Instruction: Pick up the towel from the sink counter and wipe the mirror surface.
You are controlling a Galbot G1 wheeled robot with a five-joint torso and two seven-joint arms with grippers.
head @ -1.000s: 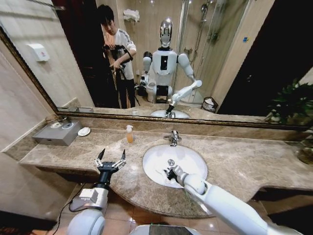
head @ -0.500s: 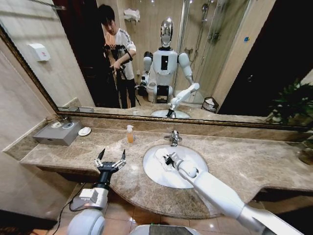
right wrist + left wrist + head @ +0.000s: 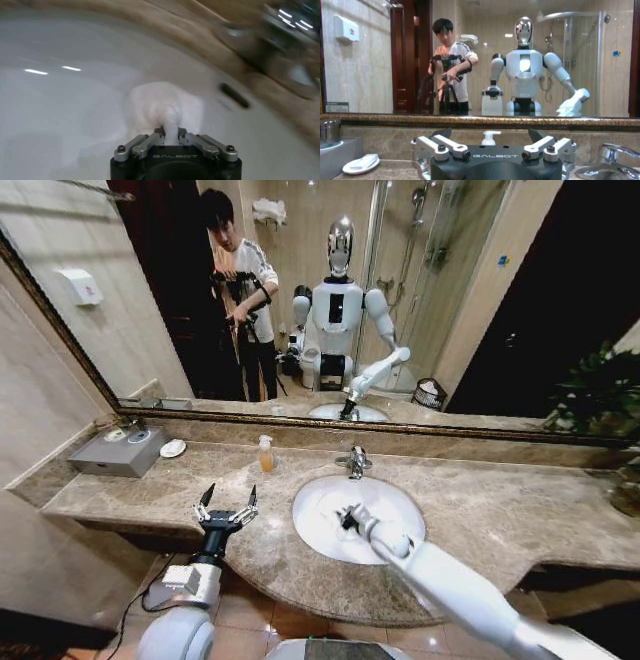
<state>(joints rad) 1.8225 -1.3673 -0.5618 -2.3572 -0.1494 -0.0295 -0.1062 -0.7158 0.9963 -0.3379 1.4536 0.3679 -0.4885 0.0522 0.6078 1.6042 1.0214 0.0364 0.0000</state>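
Nearest, the left tool (image 3: 226, 502) hovers over the front edge of the marble surface (image 3: 500, 520), its fingers spread and holding nothing; it waits clear of the basin, presumably so the working arm has room. Beside it, the right tool (image 3: 347, 518) reaches down into the white basin (image 3: 315, 530). In the right wrist view its fingers (image 3: 145, 143) are clenched on a pinched fold of the white towel (image 3: 165, 105), the rest of the cloth bunched against the basin wall below the overflow slot (image 3: 233, 95). The narrow pinch likely serves to leave the rest of the cloth free to wipe the basin. Behind the basin stands the chrome faucet (image 3: 355, 462). Left of it sit a soap bottle (image 3: 264, 453), a small soap dish (image 3: 172, 448) and a grey tray (image 3: 120, 452). Farthest, the framed mirror (image 3: 150, 310) spans the wall above the surface, not yet wiped.
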